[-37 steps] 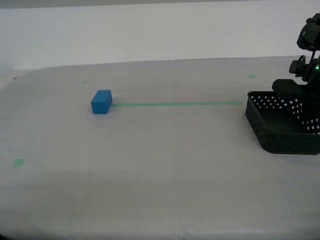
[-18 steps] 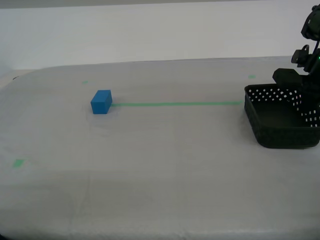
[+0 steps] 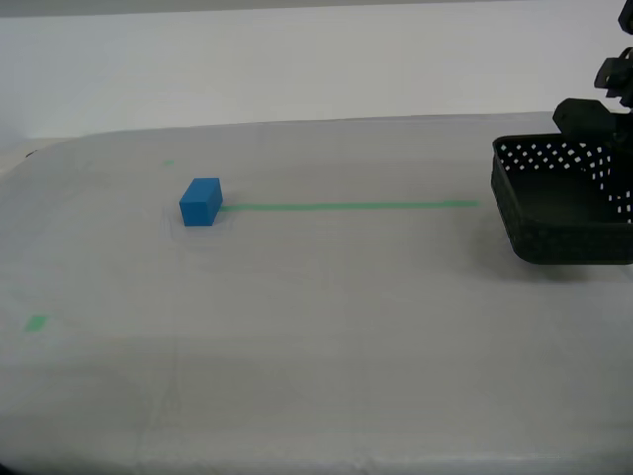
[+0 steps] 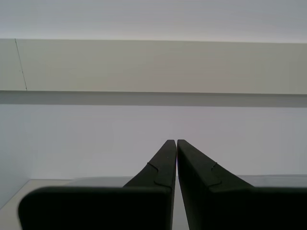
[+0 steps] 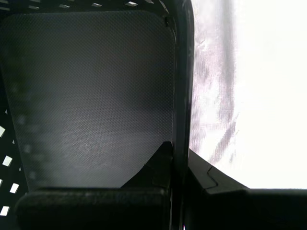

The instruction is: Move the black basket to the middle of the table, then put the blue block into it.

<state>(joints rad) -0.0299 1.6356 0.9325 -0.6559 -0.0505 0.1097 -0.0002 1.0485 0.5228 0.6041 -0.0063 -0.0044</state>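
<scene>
The first hand is clamped on the far wall of the black basket, one finger inside the wall and the other outside it. Its arm reaches in from the exterior view's right edge, with the basket hanging clear of the worktop. The second hand has its two fingers pressed together on nothing, pointing level at a pale wall.

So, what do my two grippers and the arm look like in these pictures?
My first gripper and my second gripper look alike: matte black, each with two flat fingers tapering to a point, a small notch on each, and a rounded black bar behind. In the exterior view the arm is black and blocky. No cables or markings show.
</scene>
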